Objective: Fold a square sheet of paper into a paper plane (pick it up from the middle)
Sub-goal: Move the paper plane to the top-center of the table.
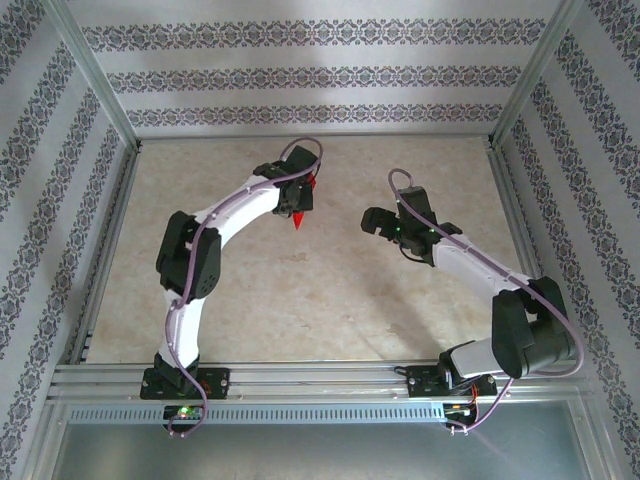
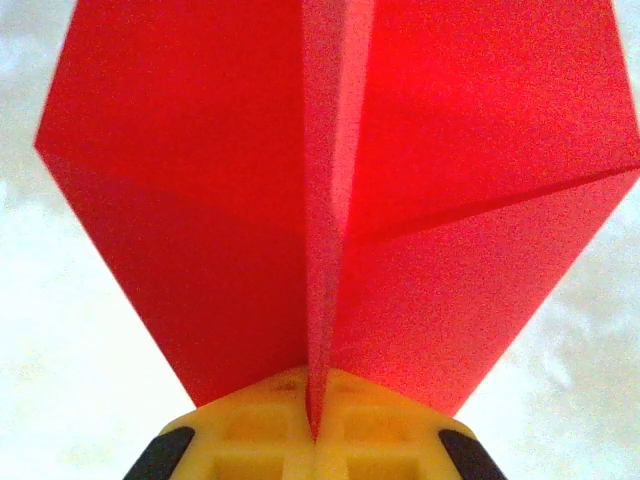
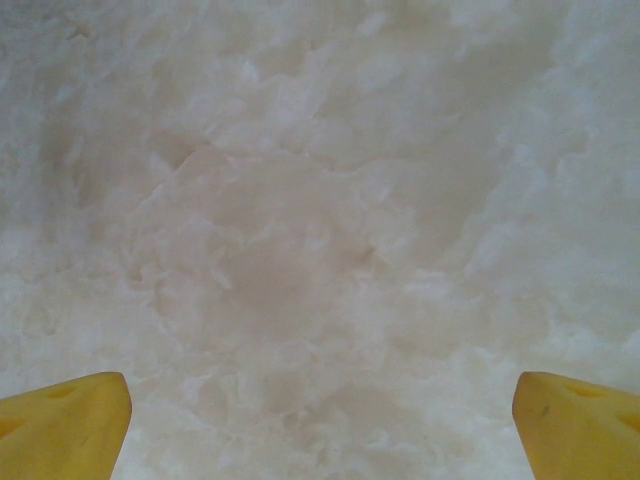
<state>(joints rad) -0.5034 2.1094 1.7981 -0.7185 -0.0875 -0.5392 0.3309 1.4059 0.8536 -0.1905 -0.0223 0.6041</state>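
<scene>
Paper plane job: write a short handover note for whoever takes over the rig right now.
Left gripper: jaws shut on the paper plane, pinching its centre fold. The plane seems lifted off the table, with its pointed tip toward the arm bases.
Right gripper: jaws wide open and empty, over bare table, apart from the plane.
Done: the red sheet is folded into a pointed dart with wings spread.
Left: probably only setting the plane down and releasing it.
</scene>
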